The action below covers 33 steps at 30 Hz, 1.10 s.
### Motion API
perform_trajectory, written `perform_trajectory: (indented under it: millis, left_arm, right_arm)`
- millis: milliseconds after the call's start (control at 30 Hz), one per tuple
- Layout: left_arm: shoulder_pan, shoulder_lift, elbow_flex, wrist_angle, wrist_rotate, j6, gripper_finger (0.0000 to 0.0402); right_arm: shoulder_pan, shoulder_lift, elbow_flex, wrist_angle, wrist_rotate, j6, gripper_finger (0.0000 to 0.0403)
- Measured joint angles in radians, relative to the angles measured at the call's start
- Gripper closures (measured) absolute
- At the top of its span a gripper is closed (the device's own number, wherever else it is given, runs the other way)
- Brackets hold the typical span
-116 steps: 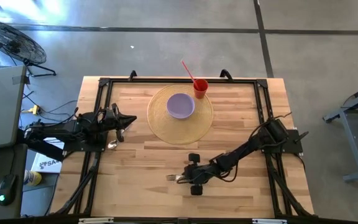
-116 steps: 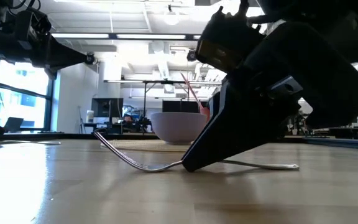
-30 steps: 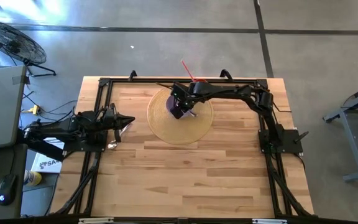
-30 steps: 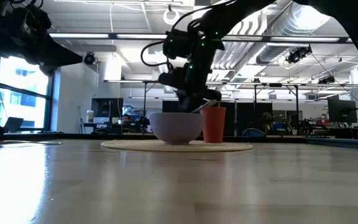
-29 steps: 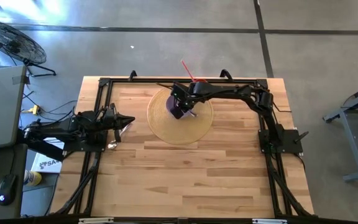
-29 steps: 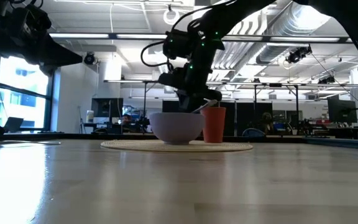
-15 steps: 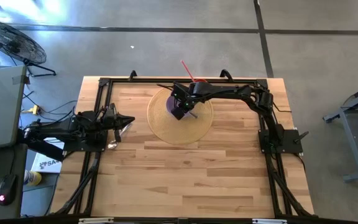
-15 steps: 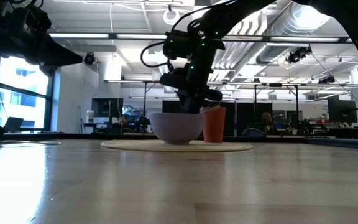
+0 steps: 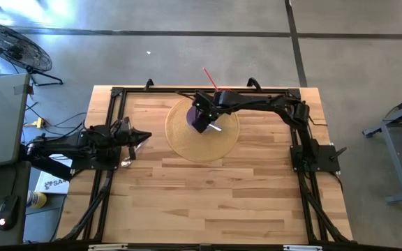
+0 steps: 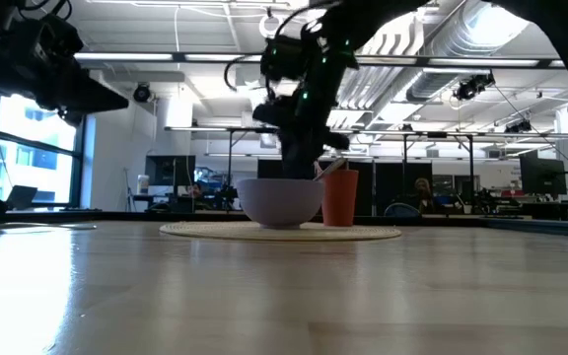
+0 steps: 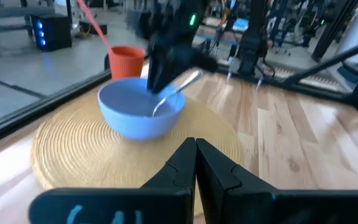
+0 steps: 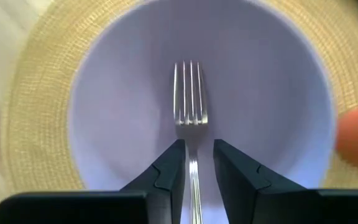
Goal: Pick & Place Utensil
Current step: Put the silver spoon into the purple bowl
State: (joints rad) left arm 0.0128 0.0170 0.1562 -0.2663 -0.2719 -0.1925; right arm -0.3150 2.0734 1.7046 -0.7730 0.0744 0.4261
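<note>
The silver fork [image 12: 190, 99] lies in the purple bowl [image 12: 117, 112], tines on the bowl's floor, and its handle [image 11: 191, 78] leans on the rim and sticks out over it [image 9: 216, 127]. My right gripper [image 12: 196, 155] hovers open just above the bowl [image 9: 189, 117], pointing down. Its fingers stand on either side of the handle with a gap to each. My left gripper [image 11: 196, 146] is shut and waits over the table's left part [image 9: 145, 134], pointing at the bowl [image 11: 138, 121].
The bowl stands on a round woven placemat [image 9: 201, 143] at the table's far middle. An orange cup [image 9: 225, 97] with a red-pink straw [image 9: 211, 80] stands just behind the bowl on the mat's far right edge. Bare wood stretches across the near half.
My right gripper has risen and moved across the table to above the bowl. The fork is now in the bowl, its handle leaning out over the rim.
</note>
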Motion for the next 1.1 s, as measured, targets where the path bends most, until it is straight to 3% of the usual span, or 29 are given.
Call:
perform_trajectory:
  millis: [233, 467, 667, 867, 1100]
  left_arm:
    - [0.000, 0.000, -0.001, -0.111, 0.006, -0.082, 0.0383]
    - [0.000, 0.074, -0.001, -0.123, 0.043, -0.178, 0.0282]
    - [0.000, 0.242, 0.020, -0.126, 0.045, -0.299, 0.0219]
    - [0.000, 0.447, 0.166, -0.380, -0.019, -0.516, 0.0216]
    - [0.000, 0.694, 0.183, -0.460, -0.041, -0.676, 0.0216]
  right_arm:
    - [0.112, -0.114, 0.001, -0.036, 0.150, -0.035, 0.0324]
    - [0.282, -0.178, 0.002, -0.037, 0.293, -0.017, 0.0324]
    - [0.397, -0.179, 0.002, -0.039, 0.383, -0.006, 0.0324]
    - [0.480, -0.179, 0.002, -0.039, 0.460, 0.014, 0.0324]
    - [0.532, -0.179, 0.002, -0.041, 0.481, 0.019, 0.0324]
